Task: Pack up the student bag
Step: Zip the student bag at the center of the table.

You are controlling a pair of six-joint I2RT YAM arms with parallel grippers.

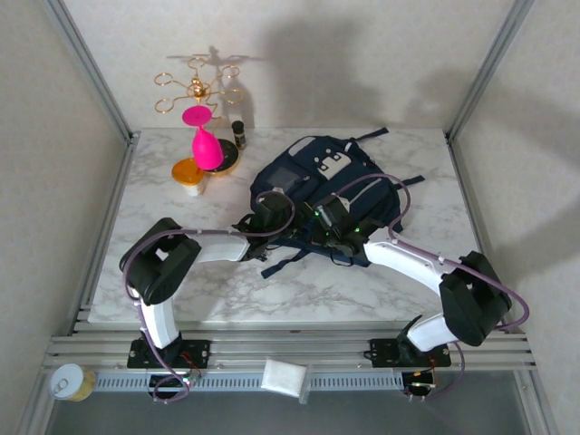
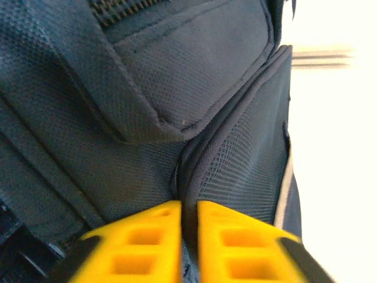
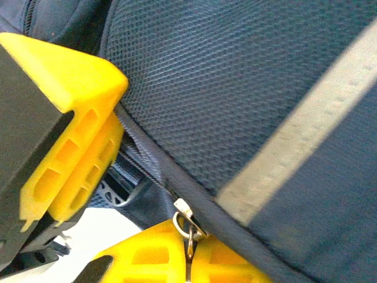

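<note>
The student bag (image 1: pixel 337 177) lies flat in the middle of the marble table, navy with a grey panel and a white dotted patch. Both grippers hold it near its middle. My left gripper (image 1: pixel 272 217) is shut, its yellow fingers (image 2: pixel 150 236) pinching a ridge of the bag's fabric (image 2: pixel 194 65) along a seam. My right gripper (image 1: pixel 332 225) is shut on the metal zipper pull (image 3: pixel 187 221) at the bag's zip line, under a pale stripe (image 3: pixel 294 141). The left gripper's yellow fingers (image 3: pixel 82 141) show close by in the right wrist view.
At the back left stand a gold wire rack (image 1: pixel 195 86), a pink goblet (image 1: pixel 204 140), an orange-lidded jar (image 1: pixel 188 172) and a small dark bottle (image 1: pixel 239 133). A white packet (image 1: pixel 284 376) and a tape roll (image 1: pixel 71 382) lie by the near rail.
</note>
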